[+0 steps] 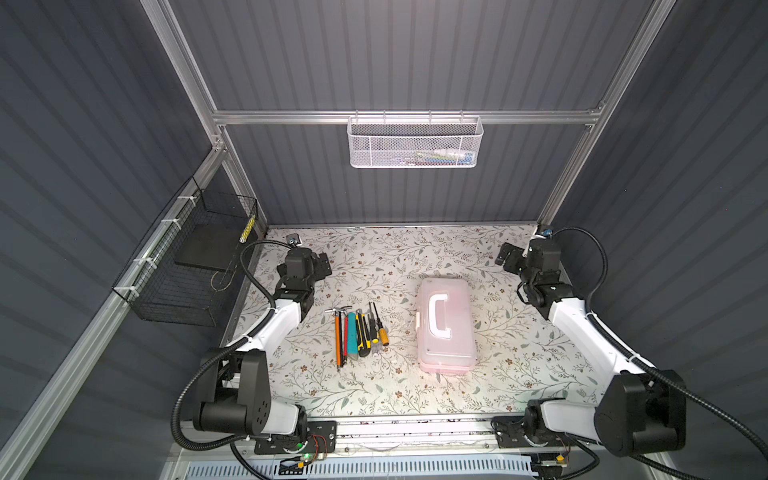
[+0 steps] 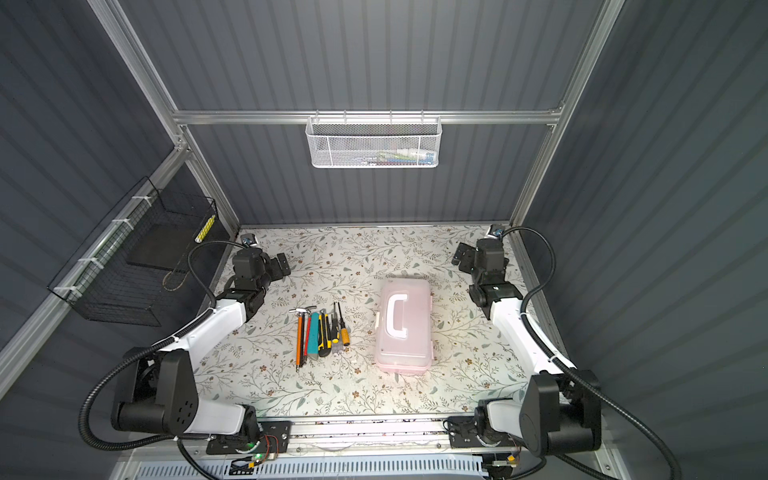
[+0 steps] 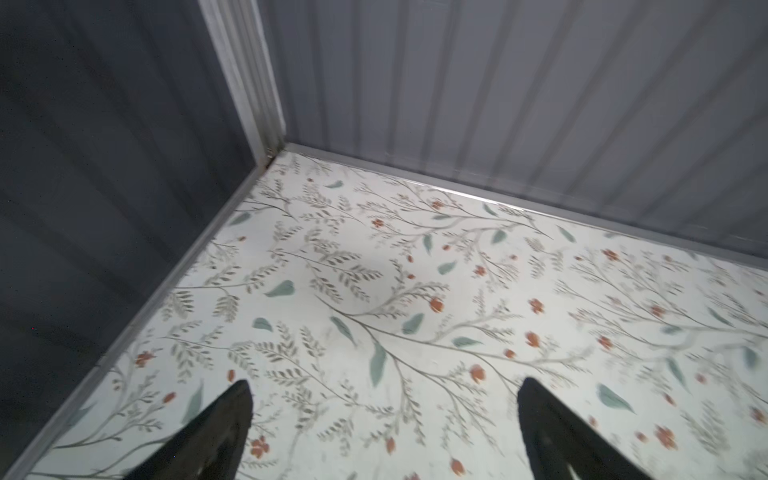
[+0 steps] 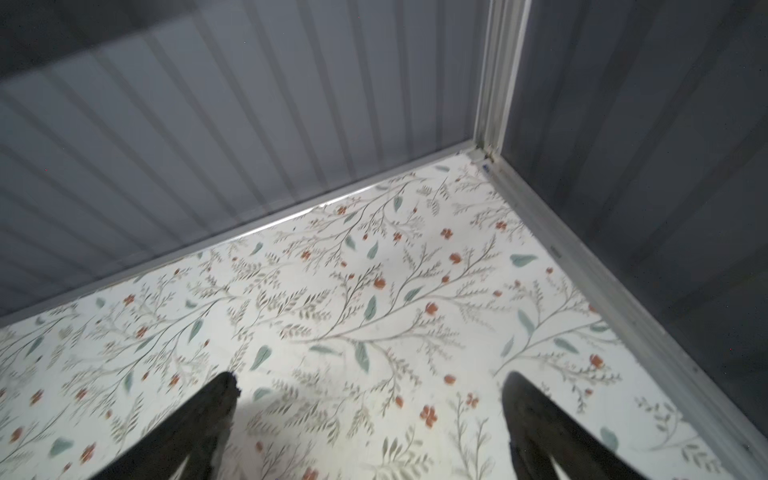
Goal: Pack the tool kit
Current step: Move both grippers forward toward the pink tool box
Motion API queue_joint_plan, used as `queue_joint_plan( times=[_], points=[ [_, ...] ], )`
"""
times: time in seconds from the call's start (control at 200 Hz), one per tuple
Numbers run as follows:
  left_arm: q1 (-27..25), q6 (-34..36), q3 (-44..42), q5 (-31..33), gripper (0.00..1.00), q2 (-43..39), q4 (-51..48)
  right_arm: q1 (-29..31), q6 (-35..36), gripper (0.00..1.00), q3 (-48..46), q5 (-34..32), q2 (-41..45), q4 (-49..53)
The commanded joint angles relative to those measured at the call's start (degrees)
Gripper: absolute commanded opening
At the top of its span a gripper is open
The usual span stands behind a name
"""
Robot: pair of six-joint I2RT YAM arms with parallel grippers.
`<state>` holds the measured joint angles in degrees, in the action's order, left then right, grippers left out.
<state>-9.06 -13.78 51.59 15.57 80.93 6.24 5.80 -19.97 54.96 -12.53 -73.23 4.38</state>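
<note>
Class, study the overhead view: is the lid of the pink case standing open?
No, the pink case is shut: its frosted lid lies flat over it, with the white handle resting on top.

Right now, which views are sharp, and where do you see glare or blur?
In both top views: sharp, but strong light washes out the lid of the small pink plastic case, and the grey walls are dim. In the left wrist view: the floral-patterned table smears toward the edges. In the right wrist view: the same, clearer in the middle.
</note>
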Motion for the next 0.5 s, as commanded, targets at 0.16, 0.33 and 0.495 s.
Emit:
queue_joint_plan(
  times=[0.16,0.33,0.495],
  points=[
    [-7.3,-7.5,3.8,-21.4,0.99,-3.1,-18.2,8.5,-10.9,0.97,-2.1,16.6,13.6,27.0],
    [-9.6,-9.3,2.3,-26.1,0.98,-4.7,-19.9,15.2,-15.2,0.93,-7.7,20.4,19.5,31.5],
    [-13.0,-9.8,1.6,-25.8,0.97,-4.4,-20.4,19.0,-19.0,0.89,-13.0,21.8,22.0,32.3]
  ],
)
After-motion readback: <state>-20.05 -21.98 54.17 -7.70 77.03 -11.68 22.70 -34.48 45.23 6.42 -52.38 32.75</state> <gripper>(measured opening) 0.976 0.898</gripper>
